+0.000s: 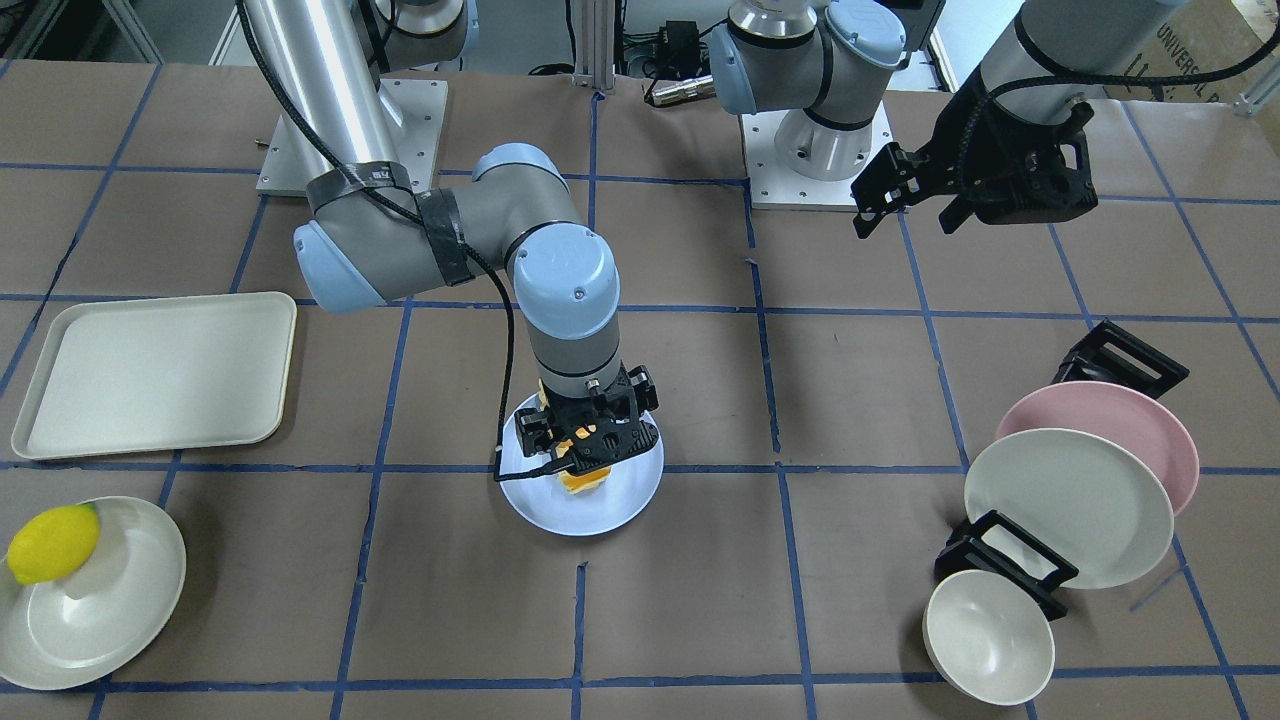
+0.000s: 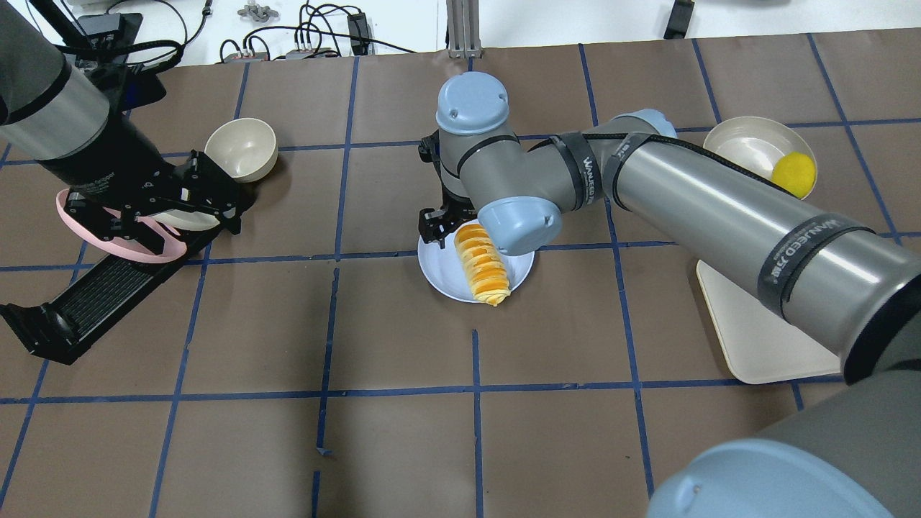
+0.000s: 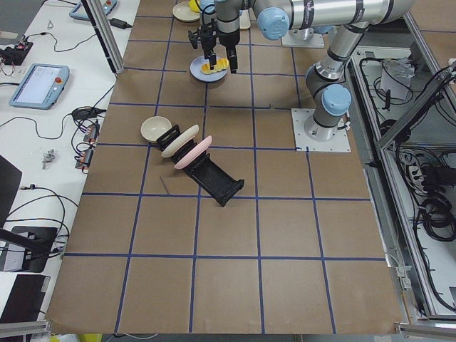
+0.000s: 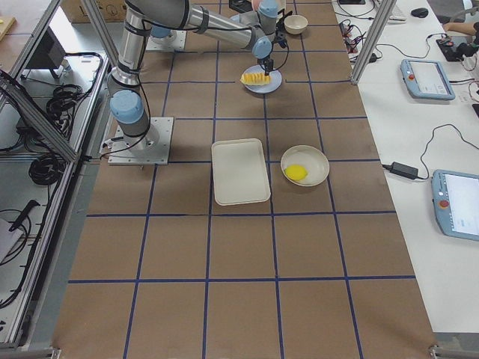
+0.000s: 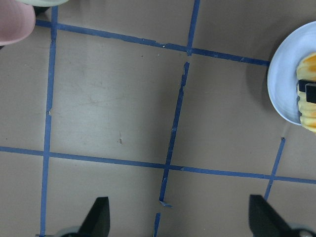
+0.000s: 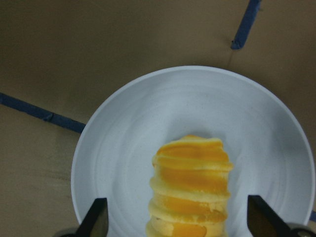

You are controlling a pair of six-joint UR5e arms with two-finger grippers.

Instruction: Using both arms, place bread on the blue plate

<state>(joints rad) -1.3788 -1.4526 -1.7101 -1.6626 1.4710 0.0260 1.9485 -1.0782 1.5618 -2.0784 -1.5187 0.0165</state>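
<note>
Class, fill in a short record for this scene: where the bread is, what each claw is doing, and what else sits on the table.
Bread: the bread lies on the blue plate, near mid-table.
Right claw: the right claw is open directly over the bread, jaws wide on either side and not touching it.
Left claw: the left claw is open and empty, raised over the table off to the plate's side.
Other items: lemon on a cream plate; cream tray; pink plate in a rack.

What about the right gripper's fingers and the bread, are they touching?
Apart. The right wrist view shows both fingers spread wide, with bare blue plate visible between each and the bread.
</note>
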